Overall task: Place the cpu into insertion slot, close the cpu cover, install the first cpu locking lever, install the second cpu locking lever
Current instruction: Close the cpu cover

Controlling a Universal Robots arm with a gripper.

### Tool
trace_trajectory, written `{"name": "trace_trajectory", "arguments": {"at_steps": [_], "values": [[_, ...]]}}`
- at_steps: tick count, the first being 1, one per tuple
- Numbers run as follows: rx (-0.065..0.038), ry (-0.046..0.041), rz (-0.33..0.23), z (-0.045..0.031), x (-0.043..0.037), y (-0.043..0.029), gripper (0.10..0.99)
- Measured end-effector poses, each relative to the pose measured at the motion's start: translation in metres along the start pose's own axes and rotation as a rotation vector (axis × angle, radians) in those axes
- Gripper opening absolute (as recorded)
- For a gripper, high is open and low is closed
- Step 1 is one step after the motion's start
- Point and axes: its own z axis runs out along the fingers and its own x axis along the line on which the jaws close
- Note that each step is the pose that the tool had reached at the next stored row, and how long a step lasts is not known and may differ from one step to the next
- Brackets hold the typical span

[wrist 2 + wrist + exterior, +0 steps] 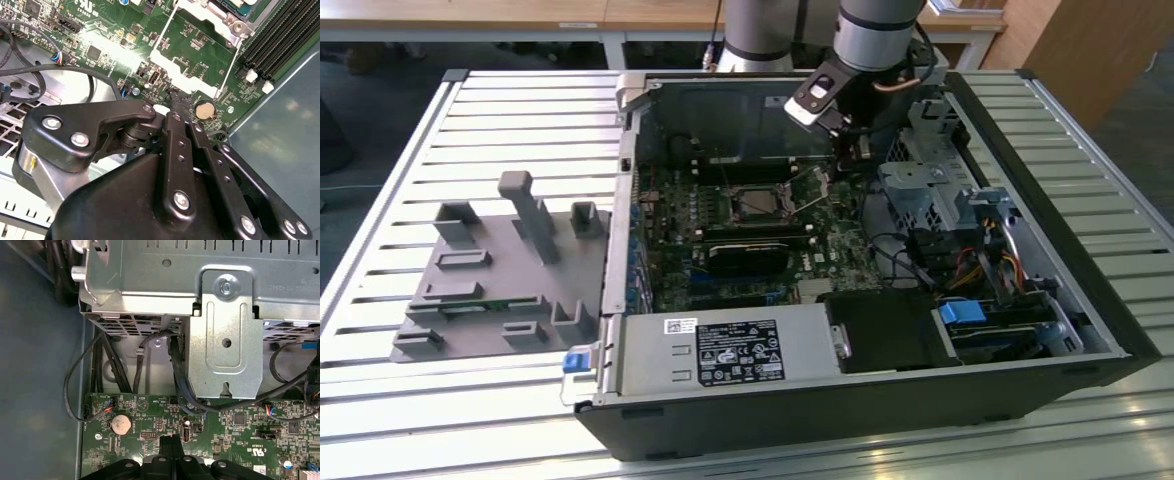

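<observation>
End effector: the end effector (861, 162) hangs inside the open computer case (854, 410), just beside the insertion slot (728, 208) on the exterior view's right. In the first wrist view its fingers (166, 447) are pressed together with nothing between them.
Cpu: we judge the cpu (758, 206) to be the flat grey face seated in the insertion slot, though it is too small to be sure.
Cpu cover: the cpu cover (227, 19) stands open, swung away from the slot toward the end effector.
Locking levers: in the second wrist view the two thin bars are the open cover's sides, not levers. In the exterior view one of these sides slants out toward the end effector.
Progress: placing the chip looks done, but the cover is still to be closed. Closing the cover is in hand, with both levers still left.
Tabletop: the slatted tabletop (480, 120) carries the case and a grey fixture (494, 270), which is well apart from the end effector.
</observation>
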Motion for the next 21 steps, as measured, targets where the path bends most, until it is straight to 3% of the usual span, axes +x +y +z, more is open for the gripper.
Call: {"name": "trace_trajectory", "arguments": {"at_steps": [12, 16, 21], "values": [[0.002, 0.0001, 0.000, 0.0053, 0.0001, -0.0007, 0.106], [0.002, 0.0001, 0.000, 0.0052, 0.0002, -0.0060, 0.106], [0.002, 0.0001, 0.000, 0.0046, 0.0003, -0.0176, 0.106]]}}
